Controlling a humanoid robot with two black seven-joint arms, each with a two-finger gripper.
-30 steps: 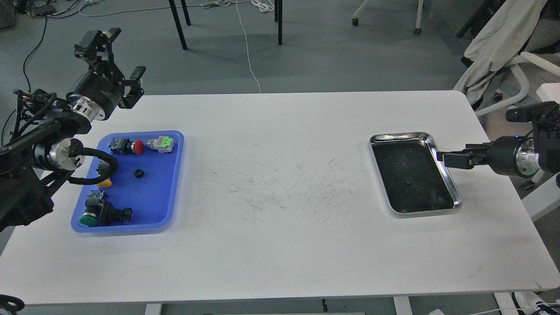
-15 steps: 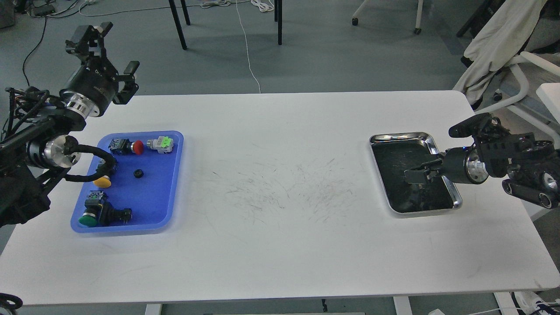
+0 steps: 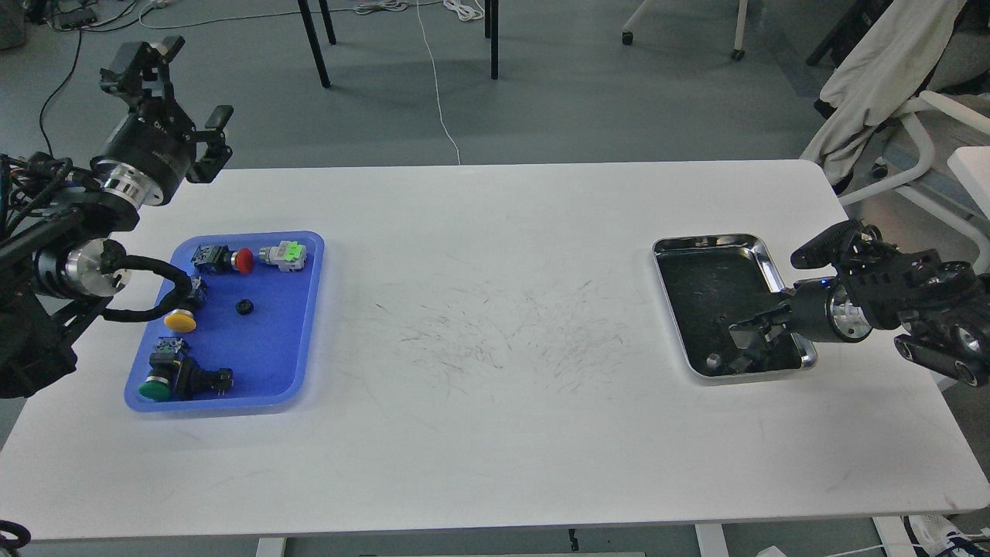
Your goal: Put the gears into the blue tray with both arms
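The blue tray [image 3: 305,309] lies at the table's left with one small black gear [image 3: 245,307] near its middle, among several push-buttons. My left gripper [image 3: 179,87] is raised beyond the tray's far left corner, open and empty. My right gripper [image 3: 744,334] reaches into the near end of the steel tray [image 3: 762,251]. Its dark fingers blend with the black lining, so their state is unclear. A small greyish round spot shows in that tray just left of the fingers; it is a reflection of the gripper.
Red [image 3: 244,261], green-white [image 3: 286,254], yellow [image 3: 182,318] and green [image 3: 157,387] push-buttons sit in the blue tray. Scuffed white tabletop [image 3: 495,340] stretches between the two trays. Chairs and cables stand on the floor beyond the table.
My right arm swung in from the table's right edge and dropped into the steel tray's near end. My left gripper drew back up and to the left.
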